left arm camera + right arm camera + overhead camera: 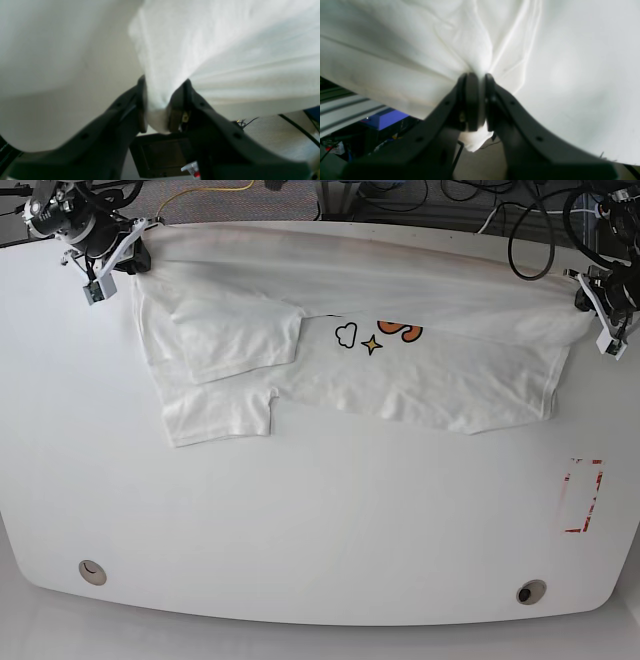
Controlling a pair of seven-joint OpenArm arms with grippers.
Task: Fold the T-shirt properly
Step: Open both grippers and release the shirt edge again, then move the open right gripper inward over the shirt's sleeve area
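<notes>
Folding in progress: the T-shirt lies spread across the far half of the counter, right claw pinched tight on one corner, left claw slightly parted around the other; next, release squarely.

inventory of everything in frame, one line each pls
T-shirt: 1, white with orange letters, a cloud and a star, spread across the far half of the table, far edge lifted at both ends
table: 1, white, fills the base view
red-marked rectangle: 1, red outline, near the table's right edge in the base view
round inserts: 2, grey, near the front corners of the table
cables: several, black, behind the far edge
left gripper: 1, black, cloth bunched between its fingers
right gripper: 1, black, shut on the cloth
</notes>
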